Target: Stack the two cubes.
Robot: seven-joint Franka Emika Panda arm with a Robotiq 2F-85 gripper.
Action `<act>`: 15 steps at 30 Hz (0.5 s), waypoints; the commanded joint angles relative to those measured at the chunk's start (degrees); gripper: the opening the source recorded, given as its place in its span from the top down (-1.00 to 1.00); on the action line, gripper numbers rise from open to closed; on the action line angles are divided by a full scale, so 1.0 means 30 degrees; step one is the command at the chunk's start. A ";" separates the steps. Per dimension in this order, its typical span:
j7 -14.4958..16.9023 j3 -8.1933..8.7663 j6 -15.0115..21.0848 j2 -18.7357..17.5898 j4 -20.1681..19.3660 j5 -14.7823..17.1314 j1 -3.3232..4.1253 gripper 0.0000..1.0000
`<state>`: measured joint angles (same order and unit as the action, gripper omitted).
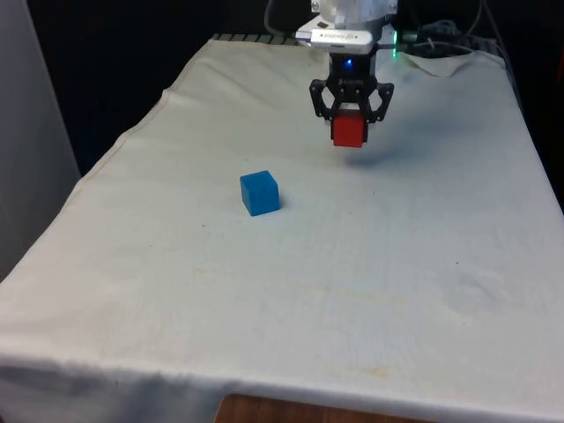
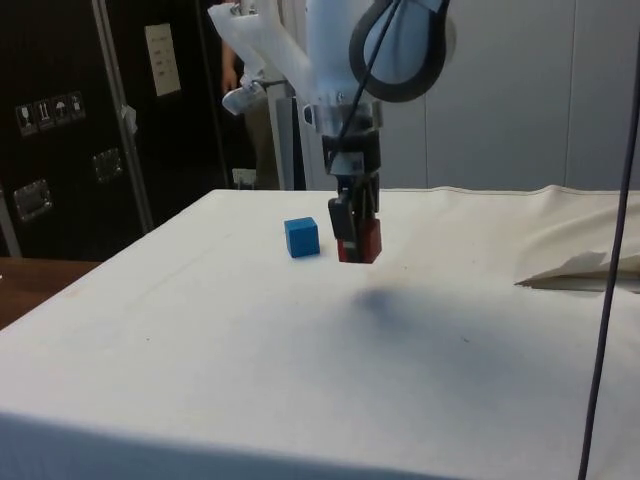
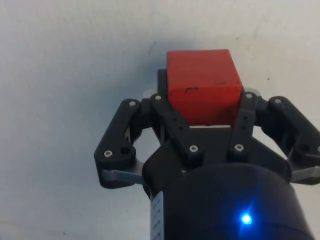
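We hold the red cube (image 1: 348, 130) clamped in the gripper (image 1: 350, 113), clear of the cloth (image 1: 370, 291). The blue cube (image 1: 259, 192) sits toward eight o'clock in the front view, so we should carry level, centre above it, then lower squarely.

My end effector (image 1: 350, 113) hangs at the upper middle of the front view, pointing straight down, its fingers (image 3: 175, 125) clamped on the red cube (image 1: 348, 130).
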<state>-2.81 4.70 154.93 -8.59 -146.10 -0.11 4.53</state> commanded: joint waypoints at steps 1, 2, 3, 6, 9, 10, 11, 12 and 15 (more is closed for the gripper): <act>0.0000 0.0038 -0.0306 0.0134 0.0076 0.0000 -0.0019 0.98; -0.0019 0.0038 -0.0401 0.0191 0.0115 0.0000 0.0000 0.98; -0.0019 0.0057 -0.0554 0.0325 0.0172 -0.0019 0.0000 0.98; -0.0019 0.0076 -0.0745 0.0516 0.0229 -0.0038 0.0000 0.98; -0.0038 0.0076 -0.0993 0.0764 0.0306 -0.0057 0.0000 0.98; -0.0038 0.0095 -0.1050 0.0840 0.0325 -0.0057 0.0000 0.98; 0.0000 0.0076 -0.0783 0.0707 0.0248 0.0000 0.0000 0.98; -0.0038 0.0095 -0.1050 0.0840 0.0325 -0.0057 0.0000 0.98; -0.0019 0.0115 -0.1356 0.1050 0.0497 -0.0038 -0.0019 0.98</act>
<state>-2.81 4.98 151.38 -5.61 -144.73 -0.11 4.53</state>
